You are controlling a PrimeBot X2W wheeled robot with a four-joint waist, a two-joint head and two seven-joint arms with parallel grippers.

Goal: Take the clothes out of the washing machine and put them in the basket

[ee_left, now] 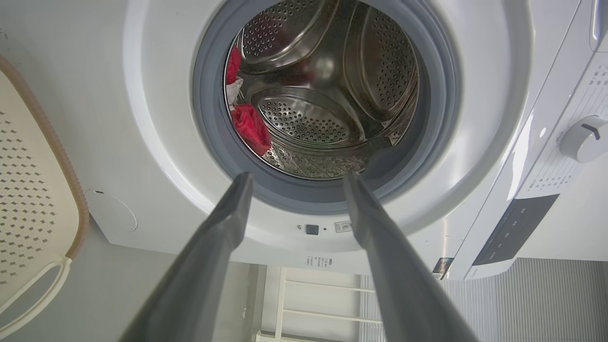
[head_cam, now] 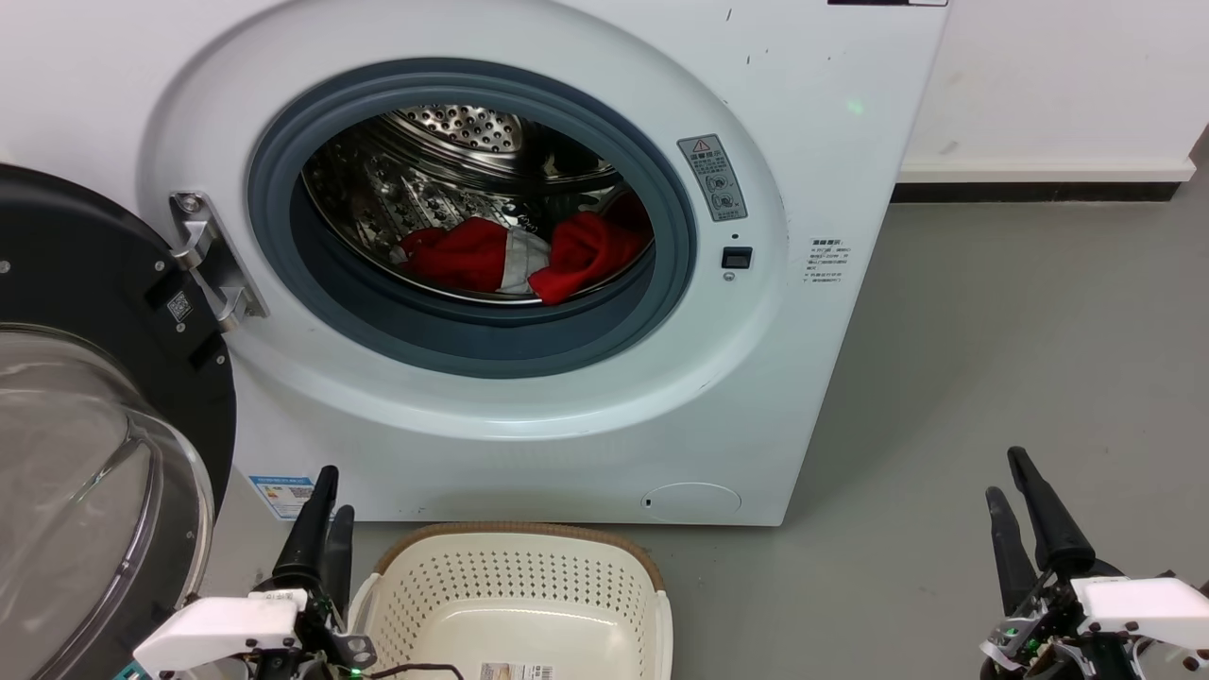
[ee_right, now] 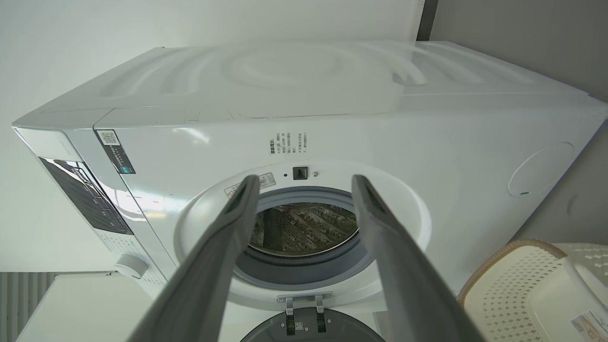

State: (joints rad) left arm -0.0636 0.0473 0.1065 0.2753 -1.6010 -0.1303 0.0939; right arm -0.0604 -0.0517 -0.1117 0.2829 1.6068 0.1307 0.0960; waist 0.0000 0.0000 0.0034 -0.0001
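Note:
The white washing machine [head_cam: 529,416] stands in front of me with its black-rimmed glass door [head_cam: 85,444] swung open to the left. Red clothes [head_cam: 529,255] with a white panel lie at the bottom of the steel drum; the left wrist view shows the clothes [ee_left: 251,128] at the drum's left side. The cream basket [head_cam: 519,567] sits on the floor below the porthole, with only a label sticker on its base. My left gripper [head_cam: 326,505] is open at the basket's left rim, holding nothing. My right gripper [head_cam: 1009,477] is open over the floor at the lower right, holding nothing.
Grey floor [head_cam: 992,378] stretches to the right of the machine up to a white wall with a dark skirting. The open door takes up the space on the left. The right wrist view shows the machine [ee_right: 332,118] and the basket [ee_right: 532,289].

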